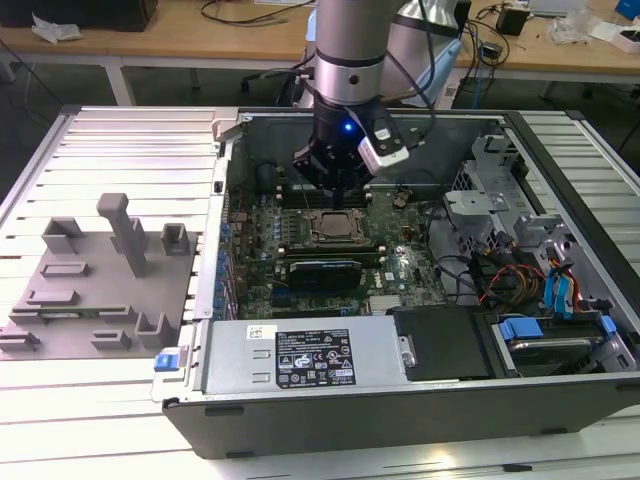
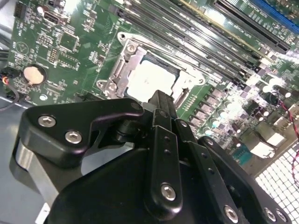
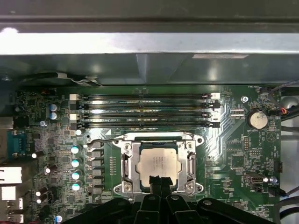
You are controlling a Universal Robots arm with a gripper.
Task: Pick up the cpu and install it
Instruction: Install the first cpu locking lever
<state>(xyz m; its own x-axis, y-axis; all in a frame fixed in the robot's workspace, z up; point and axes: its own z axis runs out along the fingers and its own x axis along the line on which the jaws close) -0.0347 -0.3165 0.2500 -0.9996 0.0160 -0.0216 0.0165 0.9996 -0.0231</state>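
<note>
Black and nearest the lens, my tool [image 3: 159,183] has its fingers together, empty, just above the cpu [image 3: 159,162] seated in its socket [image 3: 127,161]; I keep squarely over it.

Cpu [image 3: 158,163]: pale silver metal top, smooth, satin sheen. Socket frame [image 3: 127,164]: bright bare metal, shiny, w/ screw heads. Motherboard [image 3: 233,149]: green glossy lacquer. Hand [image 2: 161,105]: matt black metal/plastic links w/ polished silver screws. PC case [image 1: 420,410]: dark grey painted sheet metal, semi-matt. Fixture [image 1: 90,290]: matt grey plastic. Worktop [image 1: 110,140]: ribbed pale metal slats, brushed look.
</note>
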